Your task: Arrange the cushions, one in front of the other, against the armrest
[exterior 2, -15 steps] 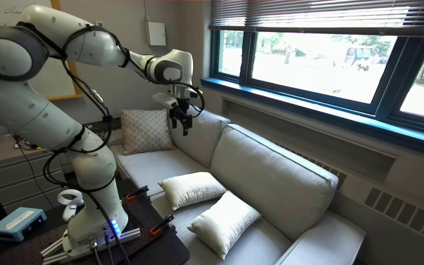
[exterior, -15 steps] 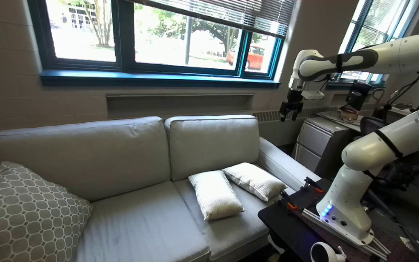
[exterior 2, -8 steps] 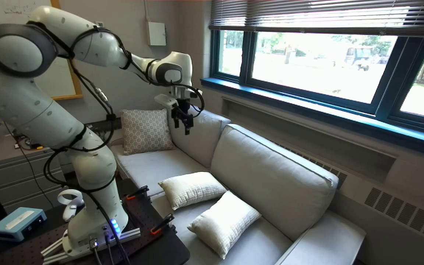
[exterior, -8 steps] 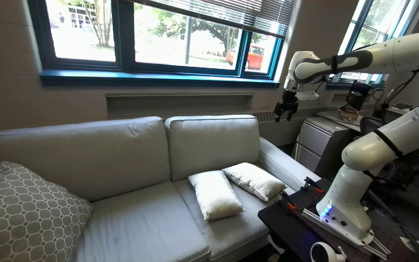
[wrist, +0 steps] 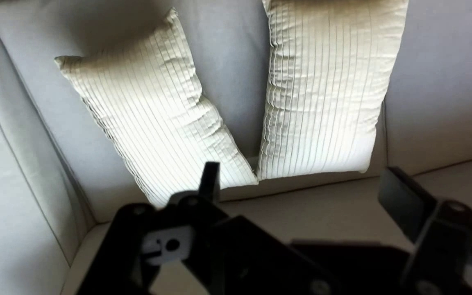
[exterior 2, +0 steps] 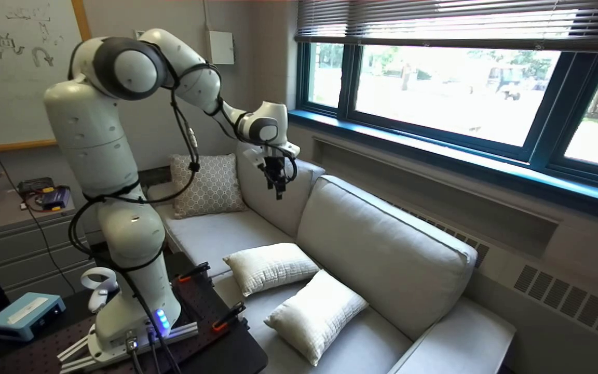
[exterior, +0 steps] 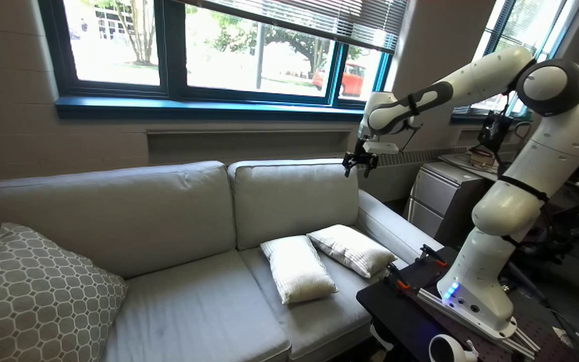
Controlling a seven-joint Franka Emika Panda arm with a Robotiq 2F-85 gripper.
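Currently we have the gripper [exterior: 357, 171] hanging well above the sofa seat [exterior: 194, 317], its fingers [wrist: 406, 203] spread wide apart. Lower down, in both exterior views, we find the right cushion [exterior: 352, 250] and the left cushion [exterior: 299, 271] lying on that seat, both cream-white. The armrest [exterior: 397, 229] is to their right; the right cushion lies near it, with a strip of seat showing between them in the wrist view. The two cushions meet or nearly meet at one corner by the back cushion [exterior: 297, 201], then fan apart towards the front. Well apart from them, farther left in both exterior views, we see a grey patterned pillow [exterior: 43, 301]. On the far side of the back cushion is a window [exterior 2: 449, 98] with its blind [exterior 2: 434, 42] partly lowered. The robot arm [exterior: 505, 213] stands on a black table [exterior: 390, 314], near right in an exterior view.
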